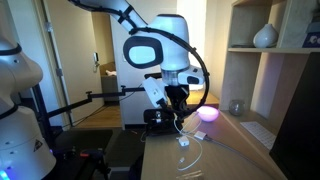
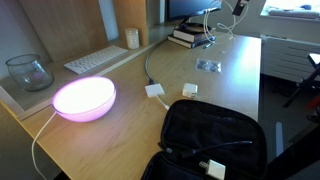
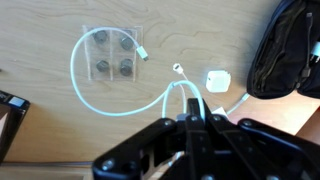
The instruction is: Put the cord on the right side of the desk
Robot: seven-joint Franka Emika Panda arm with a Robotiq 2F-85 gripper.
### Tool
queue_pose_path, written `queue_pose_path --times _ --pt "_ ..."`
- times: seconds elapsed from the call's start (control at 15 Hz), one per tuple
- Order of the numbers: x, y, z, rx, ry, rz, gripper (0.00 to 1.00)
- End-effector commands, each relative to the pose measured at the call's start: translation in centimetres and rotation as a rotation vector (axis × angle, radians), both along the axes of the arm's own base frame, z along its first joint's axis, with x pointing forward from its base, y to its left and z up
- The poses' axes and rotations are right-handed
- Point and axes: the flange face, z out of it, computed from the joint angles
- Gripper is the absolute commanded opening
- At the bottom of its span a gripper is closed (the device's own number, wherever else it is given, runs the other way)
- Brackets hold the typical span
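Observation:
The wrist view shows the thin white cord (image 3: pixel 80 92) curving in a wide loop over the light wooden desk (image 3: pixel 45 135). One plug end lies by a clear packet (image 3: pixel 110 55), and a second end (image 3: pixel 178 68) lies near the middle. The cord rises in a narrow bend into my gripper (image 3: pixel 192 104), whose black fingers are shut on it. In an exterior view the gripper (image 1: pixel 178 112) hangs well above the desk (image 1: pixel 235 150), with the cord (image 1: pixel 192 148) trailing in loops below it.
A black bag (image 3: pixel 285 50) (image 2: pixel 210 140) and a small white block (image 3: pixel 218 80) lie beside the cord. A glowing pink lamp (image 2: pixel 85 97), a glass bowl (image 2: pixel 28 70), a keyboard (image 2: pixel 100 58) and stacked books (image 2: pixel 190 37) line the desk. A tall shelving unit (image 1: pixel 265 70) stands alongside.

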Motion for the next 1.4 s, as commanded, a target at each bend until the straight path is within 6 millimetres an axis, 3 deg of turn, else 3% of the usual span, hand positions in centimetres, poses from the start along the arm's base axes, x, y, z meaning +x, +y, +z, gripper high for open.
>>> queue_pose_path --times 0.0,0.4,0.87,0.93,1.33 --pt "-0.5 -2.0 1.0 -0.031 -0.04 -0.087 0.01" --pt "-0.3 -6.0 2.0 -0.103 -0.093 -0.207 0.01" --pt "0.0 -6.1 5.9 -0.147 -0.165 -0.12 0.01" --pt "0.5 -5.9 4.6 -0.138 -0.142 -0.138 0.01" --pt "0.5 -5.8 4.3 -0.138 -0.137 -0.137 0.02"
